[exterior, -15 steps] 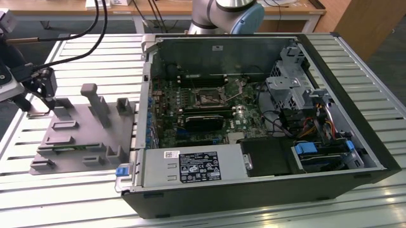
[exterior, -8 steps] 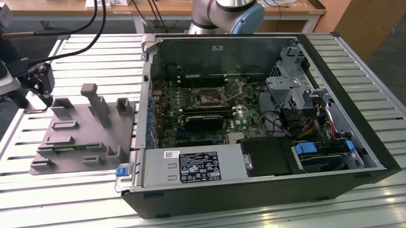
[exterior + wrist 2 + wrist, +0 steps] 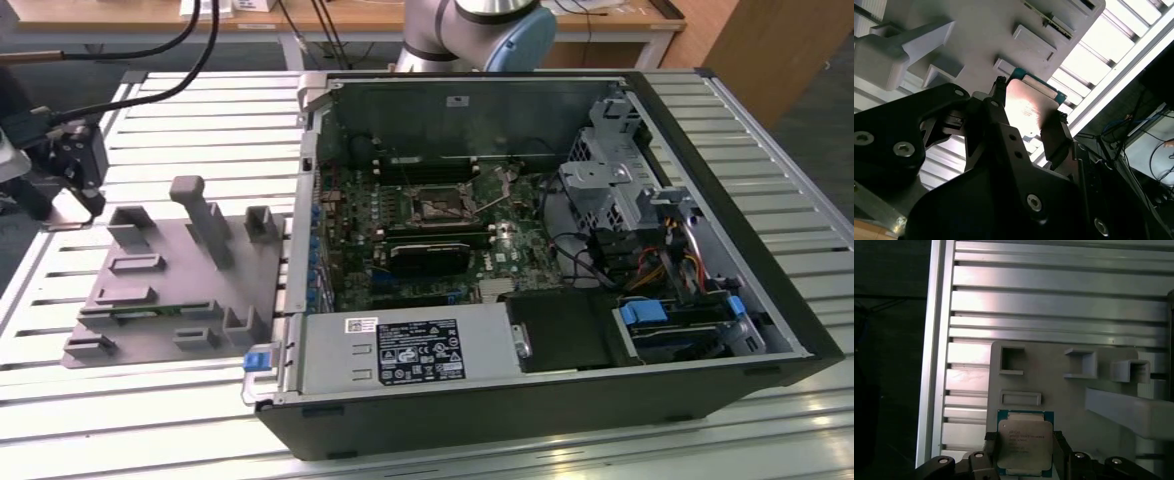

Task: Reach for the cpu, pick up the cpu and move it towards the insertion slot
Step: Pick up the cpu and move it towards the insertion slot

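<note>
At the far left of the exterior view, the gripper [image 3: 70, 195] hangs over the upper-left corner of the grey fixture plate [image 3: 180, 285], which lies on the slatted table [image 3: 200, 110]. The insertion slot [image 3: 434, 205] sits mid-frame inside the open computer case [image 3: 747, 300], well apart from the gripper.

Centre frame in the second wrist view, the cpu [image 3: 1026, 107] shows its shiny metal top between the two black fingers [image 3: 1056, 135]. They are set against two opposite edges, and the grip looks closed on it. This view gives the contact from the side, which the exterior view does not.

Low in the first wrist view, the cpu appears from straight above, square to the fingers, just below a flat rectangular block [image 3: 1021, 398] on the plate. It is held clear of the plate.

It should be light, stiff and slick on top, with a delicate underside. The bare edges look like the sound place to hold it, squeezed gently.
</note>
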You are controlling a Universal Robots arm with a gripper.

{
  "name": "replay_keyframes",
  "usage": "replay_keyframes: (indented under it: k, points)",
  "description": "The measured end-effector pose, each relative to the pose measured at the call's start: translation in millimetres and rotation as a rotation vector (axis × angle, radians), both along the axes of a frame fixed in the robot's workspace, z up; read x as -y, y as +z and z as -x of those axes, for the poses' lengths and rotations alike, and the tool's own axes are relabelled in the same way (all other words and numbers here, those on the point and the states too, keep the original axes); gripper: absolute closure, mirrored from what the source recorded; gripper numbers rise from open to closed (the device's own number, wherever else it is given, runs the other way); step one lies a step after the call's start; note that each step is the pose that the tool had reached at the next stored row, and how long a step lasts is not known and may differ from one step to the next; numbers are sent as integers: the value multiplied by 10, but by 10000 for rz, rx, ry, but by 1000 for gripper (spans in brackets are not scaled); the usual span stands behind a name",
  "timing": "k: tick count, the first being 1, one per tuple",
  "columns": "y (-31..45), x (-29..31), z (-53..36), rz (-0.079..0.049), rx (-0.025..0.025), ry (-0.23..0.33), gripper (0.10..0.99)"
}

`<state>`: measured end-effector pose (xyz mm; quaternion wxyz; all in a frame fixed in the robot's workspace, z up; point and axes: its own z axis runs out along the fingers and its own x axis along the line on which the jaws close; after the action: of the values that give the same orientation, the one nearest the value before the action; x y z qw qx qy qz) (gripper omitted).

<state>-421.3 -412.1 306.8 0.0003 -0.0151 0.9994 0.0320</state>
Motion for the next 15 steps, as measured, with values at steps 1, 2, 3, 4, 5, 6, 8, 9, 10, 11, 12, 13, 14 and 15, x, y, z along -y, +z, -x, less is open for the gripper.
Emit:
replay_keyframes:
  k: [1,2,3,4,5,6,8,9,10,11,12,13,14,15]
  points:
    - [19,0,0,0,0,0,557]
    - [39,0,0,1,-1,0,557]
    - [59,0,0,0,-1,0,557]
    - [77,0,0,1,-1,0,557]
    - [95,0,0,0,0,0,557]
    - [114,0,0,0,0,0,557]
    - [152,0,0,1,-1,0,557]
    - [172,0,0,0,0,-1,557]
    - [194,0,0,0,0,0,557]
    - [216,0,0,0,0,0,557]
    - [236,0,0,0,0,1,557]
    - [258,0,0,-1,0,1,557]
    - [278,0,0,1,-1,1,557]
    - [297,0,0,0,-1,0,557]
